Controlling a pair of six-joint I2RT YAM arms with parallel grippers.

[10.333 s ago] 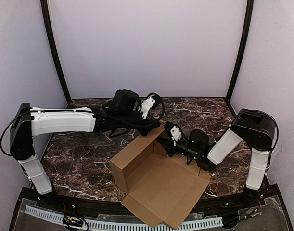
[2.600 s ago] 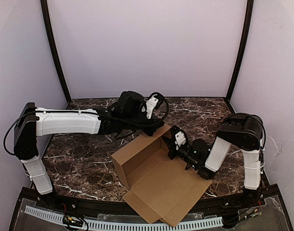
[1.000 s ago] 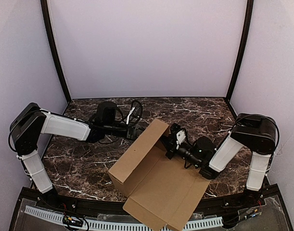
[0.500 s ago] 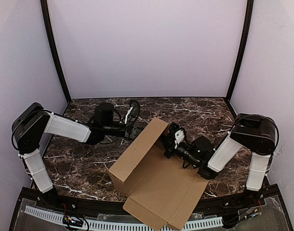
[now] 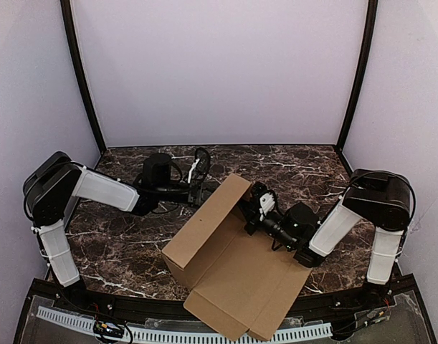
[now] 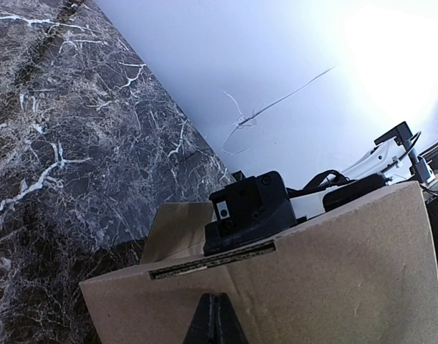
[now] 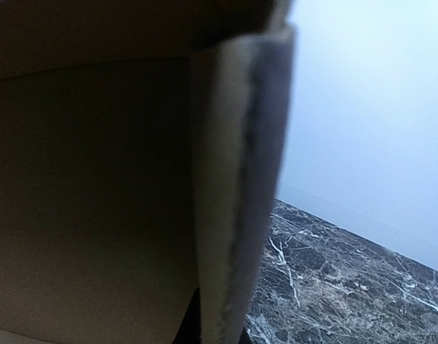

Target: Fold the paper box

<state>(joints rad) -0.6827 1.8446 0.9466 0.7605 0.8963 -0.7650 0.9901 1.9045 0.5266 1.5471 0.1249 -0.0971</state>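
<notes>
The paper box [image 5: 240, 276] is brown cardboard, half folded, lying in the middle of the table with its front flap flat toward the near edge. Its long back wall [image 5: 204, 222] stands up, with a slot [image 6: 211, 259] near its top. My left gripper [image 5: 201, 190] is shut and empty, its tips [image 6: 215, 315] close to that wall's outer face. My right gripper [image 5: 249, 213] is inside the box at the far end, shut, against an end flap [image 7: 226, 179] whose edge hides most of its fingers.
The dark marble table [image 5: 118, 236] is enclosed by lilac walls with black corner posts [image 5: 79, 79]. A white perforated rail [image 5: 168, 333] runs along the near edge between the arm bases.
Over the last second the left elbow has drawn in slightly while its gripper stays by the wall's outer face. Before that the left arm pulled back from over the wall. The right gripper has barely moved.
</notes>
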